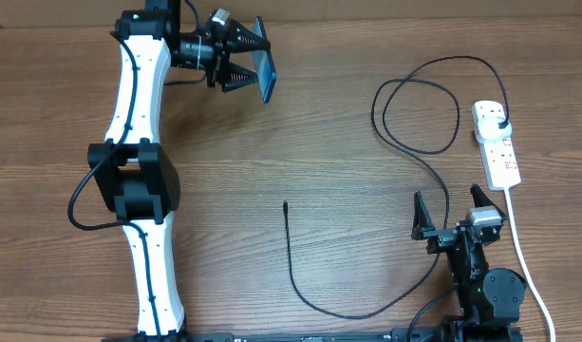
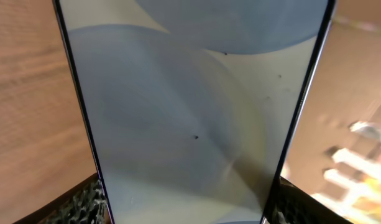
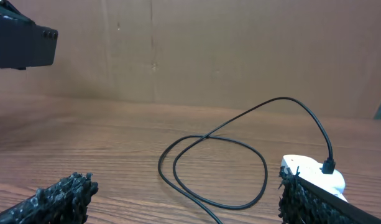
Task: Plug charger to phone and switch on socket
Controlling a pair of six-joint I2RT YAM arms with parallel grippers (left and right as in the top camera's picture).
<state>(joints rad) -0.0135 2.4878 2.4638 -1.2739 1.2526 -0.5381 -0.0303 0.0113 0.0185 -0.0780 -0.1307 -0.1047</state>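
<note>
At the upper left of the overhead view, the left hand (image 1: 251,63) grips the phone (image 1: 266,73), while the right hand (image 1: 454,211) at lower right stands open and empty, so it probably must next fetch the charger (image 1: 286,211), whose tip lies loose on the table (image 1: 224,199).

No lettering is legible on the phone (image 2: 190,124) or on the red-marked socket (image 1: 497,144).

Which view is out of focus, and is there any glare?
Left wrist view: the phone fills the frame, soft, and the background is blurred. Right wrist view: charger and socket are sharp. Overhead view: even light, sharp, no glare.
</note>
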